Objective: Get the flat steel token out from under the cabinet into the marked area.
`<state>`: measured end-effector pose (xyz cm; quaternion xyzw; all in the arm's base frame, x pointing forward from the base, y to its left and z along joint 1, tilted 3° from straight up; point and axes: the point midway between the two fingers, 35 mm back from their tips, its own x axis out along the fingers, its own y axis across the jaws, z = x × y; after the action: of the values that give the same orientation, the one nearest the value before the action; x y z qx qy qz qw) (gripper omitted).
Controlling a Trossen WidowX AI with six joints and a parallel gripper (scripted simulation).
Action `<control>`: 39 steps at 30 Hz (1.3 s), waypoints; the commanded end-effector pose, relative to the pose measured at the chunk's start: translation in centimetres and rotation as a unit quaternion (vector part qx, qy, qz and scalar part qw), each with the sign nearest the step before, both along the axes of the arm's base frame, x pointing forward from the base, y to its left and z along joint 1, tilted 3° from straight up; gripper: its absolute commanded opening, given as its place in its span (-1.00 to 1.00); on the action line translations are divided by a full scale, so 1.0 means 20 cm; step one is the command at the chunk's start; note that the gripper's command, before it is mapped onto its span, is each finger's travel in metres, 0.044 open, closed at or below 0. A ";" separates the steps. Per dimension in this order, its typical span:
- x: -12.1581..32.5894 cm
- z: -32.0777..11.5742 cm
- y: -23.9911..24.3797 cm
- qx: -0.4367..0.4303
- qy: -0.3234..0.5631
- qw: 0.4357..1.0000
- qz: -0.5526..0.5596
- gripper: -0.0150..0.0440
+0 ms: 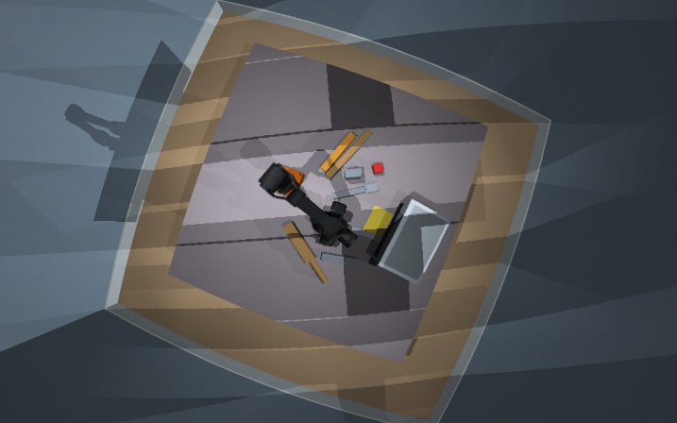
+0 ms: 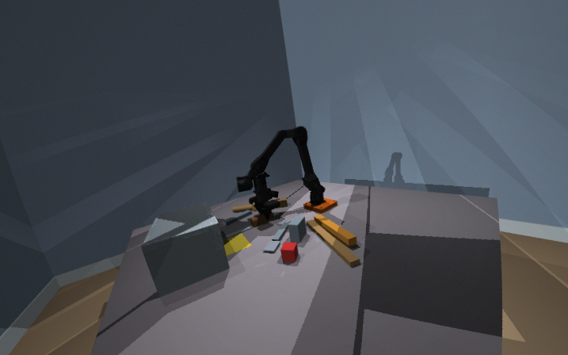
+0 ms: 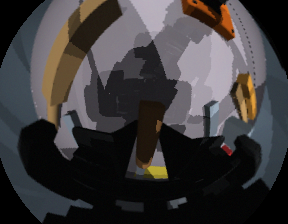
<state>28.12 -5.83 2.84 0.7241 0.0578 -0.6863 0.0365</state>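
The grey cabinet (image 1: 413,244) (image 2: 188,255) stands on the table, the yellow marked area (image 1: 376,219) (image 2: 238,244) (image 3: 157,173) directly in front. My gripper (image 2: 264,215) (image 3: 148,123) is low over the table before the cabinet, shut on the brown handle (image 2: 257,220) (image 3: 151,117) of a tool. Its thin grey blade (image 2: 238,232) runs from the handle toward the cabinet, beside the marked area; its far end is hidden. Whether it touches the table is unclear. The token does not show in any view.
A red cube (image 1: 378,168) (image 2: 289,252), a grey block (image 1: 353,173) (image 2: 296,229) and a flat grey strip (image 1: 351,193) (image 2: 281,231) lie to one side, near two wooden bars (image 1: 338,152) (image 2: 337,230). Opposite are a stepped wooden piece (image 1: 298,242) and another grey strip (image 1: 336,257) (image 2: 238,217).
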 end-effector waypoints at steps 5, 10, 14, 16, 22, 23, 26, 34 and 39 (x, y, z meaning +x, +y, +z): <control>-0.06 -0.01 -0.01 0.000 0.002 1.000 0.001 -0.49; -0.09 -0.01 -0.01 0.000 0.002 1.000 0.001 -0.49; -0.12 -0.01 -0.02 0.000 0.002 1.000 0.001 -0.49; -0.13 -0.01 -0.02 0.000 0.002 1.000 0.001 -0.49; -0.17 -0.01 -0.03 0.000 0.003 1.000 0.001 -0.49; -0.18 -0.01 -0.03 0.000 0.003 1.000 0.001 -0.49; -0.20 -0.02 -0.03 0.000 0.003 1.000 0.001 -0.49; -0.25 -0.02 -0.04 0.000 0.003 1.000 0.001 -0.49; -0.28 -0.02 -0.04 0.000 0.003 1.000 0.001 -0.49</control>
<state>23.10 -6.64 2.53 0.7231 0.0579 -0.6873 0.0366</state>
